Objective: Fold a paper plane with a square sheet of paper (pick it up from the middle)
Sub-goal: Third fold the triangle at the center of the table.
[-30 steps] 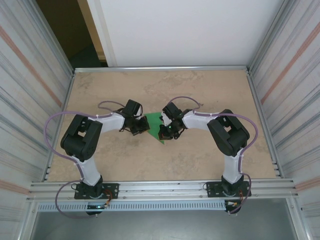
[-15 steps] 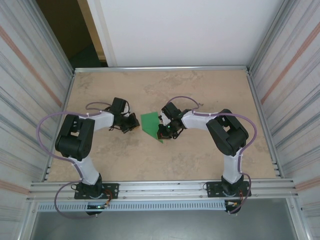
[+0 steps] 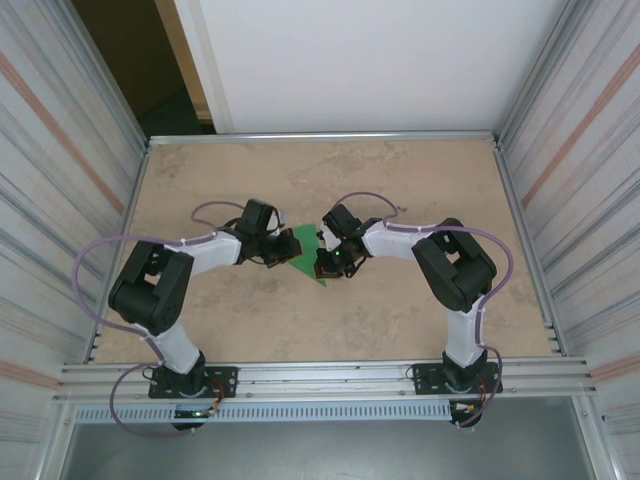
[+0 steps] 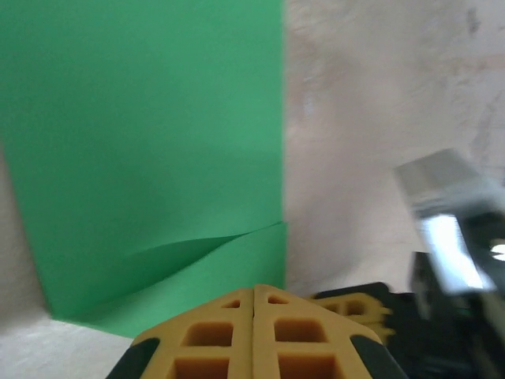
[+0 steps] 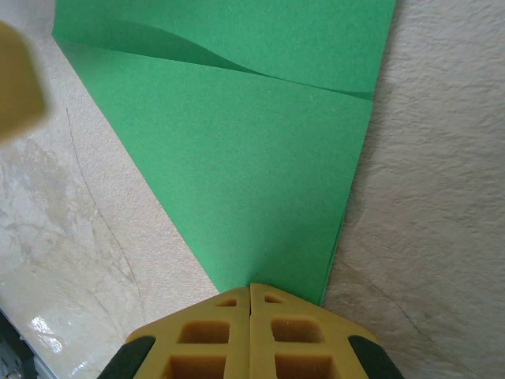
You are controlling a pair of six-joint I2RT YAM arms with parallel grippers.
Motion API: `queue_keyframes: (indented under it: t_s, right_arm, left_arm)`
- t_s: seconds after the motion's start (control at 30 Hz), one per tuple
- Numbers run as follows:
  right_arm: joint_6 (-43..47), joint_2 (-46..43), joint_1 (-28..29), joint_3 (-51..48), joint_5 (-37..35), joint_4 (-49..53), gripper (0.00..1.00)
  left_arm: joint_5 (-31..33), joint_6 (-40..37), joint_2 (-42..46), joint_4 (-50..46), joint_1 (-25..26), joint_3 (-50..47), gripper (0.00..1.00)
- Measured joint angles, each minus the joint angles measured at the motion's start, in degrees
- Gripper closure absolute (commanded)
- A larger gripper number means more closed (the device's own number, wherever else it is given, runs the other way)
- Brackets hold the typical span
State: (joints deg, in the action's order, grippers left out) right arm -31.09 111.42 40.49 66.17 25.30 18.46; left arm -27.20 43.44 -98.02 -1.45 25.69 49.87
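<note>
Wrist views: end effectors (image 4: 253, 289) (image 5: 251, 287) closed, tips at paper (image 5: 237, 158).

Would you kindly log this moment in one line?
paper: folded, on table | left gripper: shut, at paper edge | right gripper: shut, at paper corner

No readable text — no labels, no numbers.

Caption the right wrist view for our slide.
Shut right gripper at the tip of a folded bright green paper sheet.
</note>
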Motion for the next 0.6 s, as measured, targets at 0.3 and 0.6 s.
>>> queue_keyframes:
  t_s: [0.3, 0.6]
  right_arm:
    - [-0.09, -0.35, 0.0, 0.0, -0.17, 0.02, 0.97]
    - [-0.46, -1.05, 0.33, 2.14, -0.63, 0.24, 0.97]
  left_arm:
    - [1.73, 0.09, -2.36, 0.52, -0.35, -2.32, 0.98]
    - [1.57, 0.07, -2.16, 4.31, -0.61, -4.2, 1.0]
